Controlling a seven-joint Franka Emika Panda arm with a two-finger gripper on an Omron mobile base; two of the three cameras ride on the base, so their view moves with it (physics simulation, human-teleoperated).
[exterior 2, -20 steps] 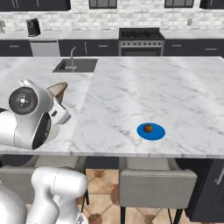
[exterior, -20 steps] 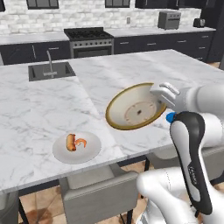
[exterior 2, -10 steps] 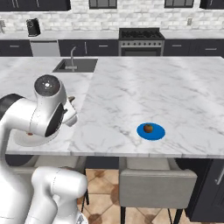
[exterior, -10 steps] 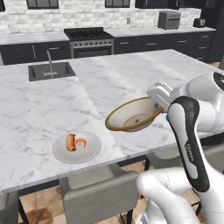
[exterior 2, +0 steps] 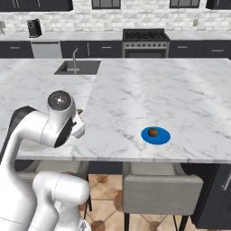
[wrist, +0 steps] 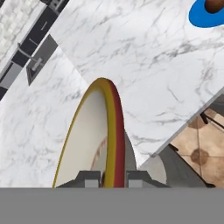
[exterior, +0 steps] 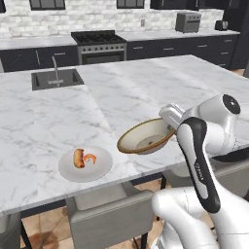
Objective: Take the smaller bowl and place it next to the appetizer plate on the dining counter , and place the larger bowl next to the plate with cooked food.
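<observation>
While the hand point(wrist: 109, 178) stays out at the right of the left base view, its 2 fingertips are pinched almost shut on the tan rim of the larger bowl point(exterior: 145, 137), which hangs tilted in the air above the near edge of the table point(exterior: 126, 87), right of centre in that frame. The plate with cooked food point(exterior: 85, 164) lies at the lower left of the same view, near the bowl but not touching it, with a sausage and a shrimp on it. The appetizer plate point(exterior 2: 155, 135) sits well apart, right of centre in the right base view and in the upper right corner of the hand view. In my judgement the risk is the thin rim grip: a tilted, wide bowl held by 1 edge could swing or slip out. Lowered this close to the table's front edge, it could tip off toward the stools point(exterior: 109, 214); lowered too far left, it could land on the white plate.
</observation>
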